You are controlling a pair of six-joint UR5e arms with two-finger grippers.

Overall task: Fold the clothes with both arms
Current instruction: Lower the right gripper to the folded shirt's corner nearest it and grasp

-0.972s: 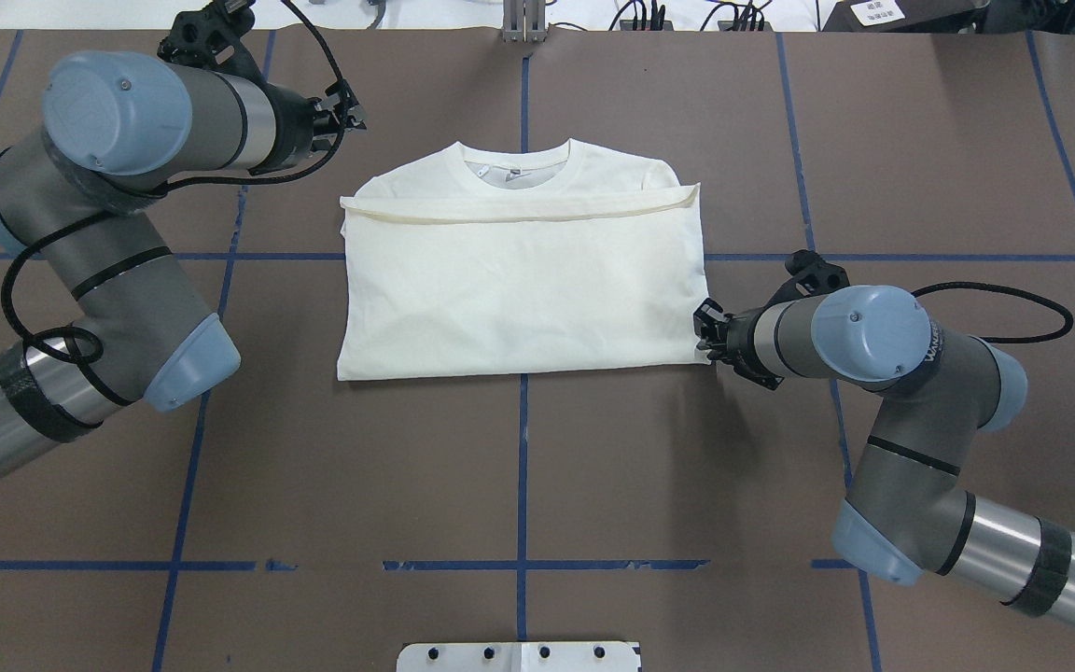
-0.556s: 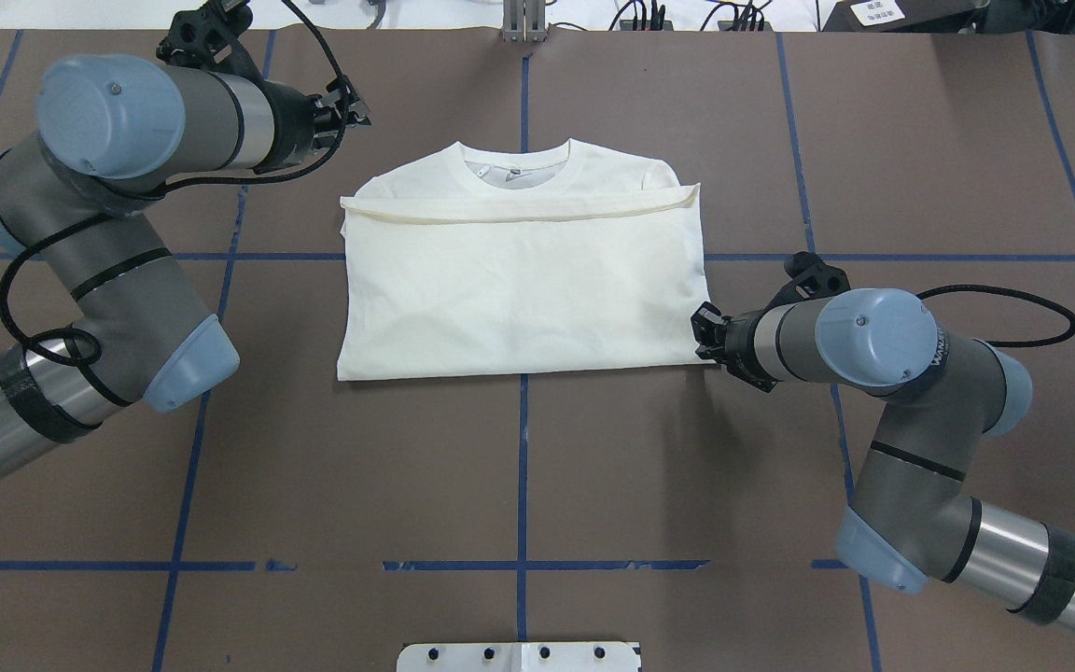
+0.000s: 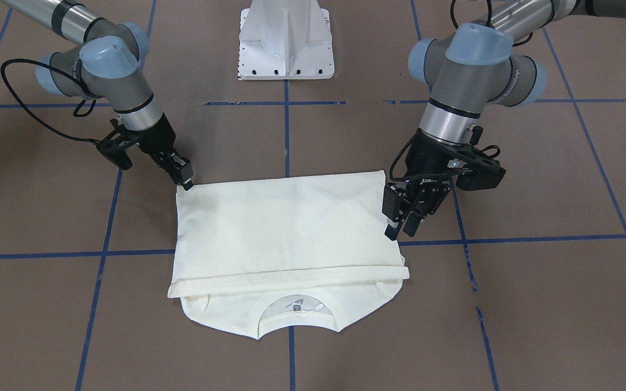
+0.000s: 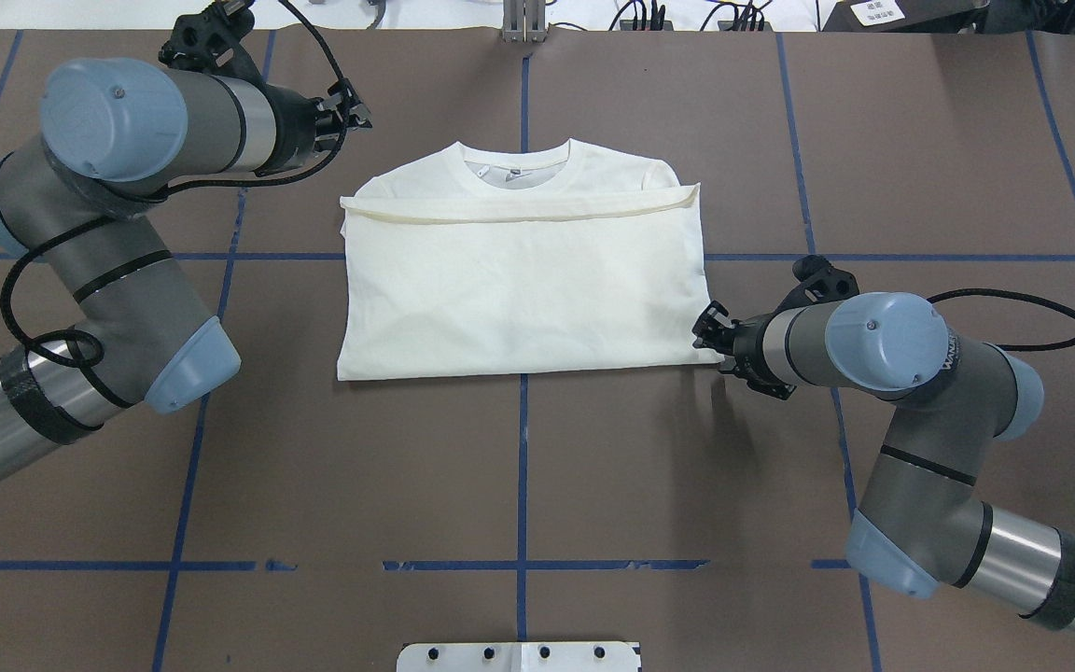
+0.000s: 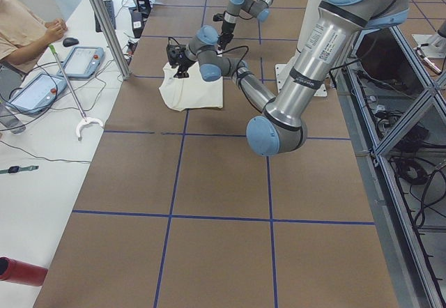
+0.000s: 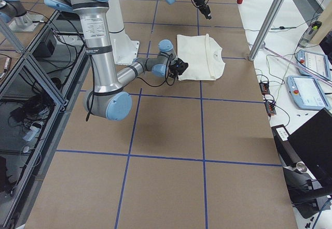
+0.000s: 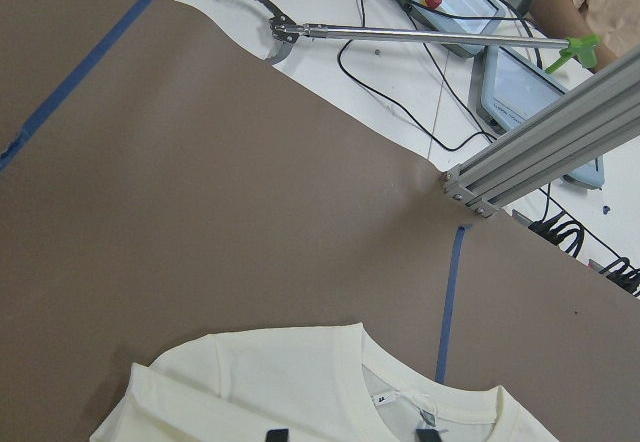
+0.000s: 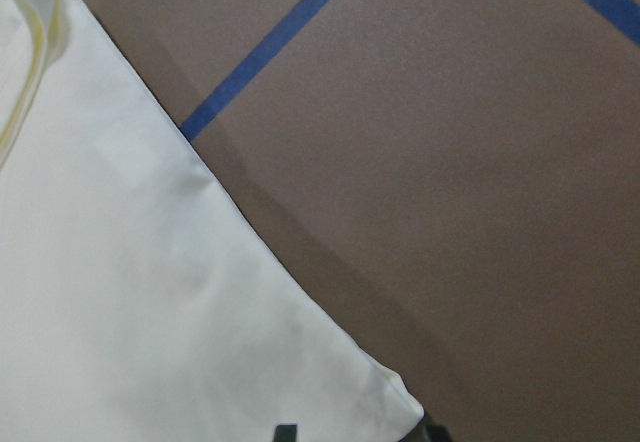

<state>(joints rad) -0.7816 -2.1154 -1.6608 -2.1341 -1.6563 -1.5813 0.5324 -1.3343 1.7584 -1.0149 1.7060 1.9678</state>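
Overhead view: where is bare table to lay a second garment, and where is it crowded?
Free: the brown stretch between the T-shirt and the white base plate; also the far right corner. Crowded: beside the shirt, by the left end effector and right end effector.

Overhead and front cameras looked steeply down from opposite sides, both covered whole T-shirt [image 4: 519, 289]. Wrist cameras sat close behind fingertips [image 8: 286, 434], saw shirt edges only.
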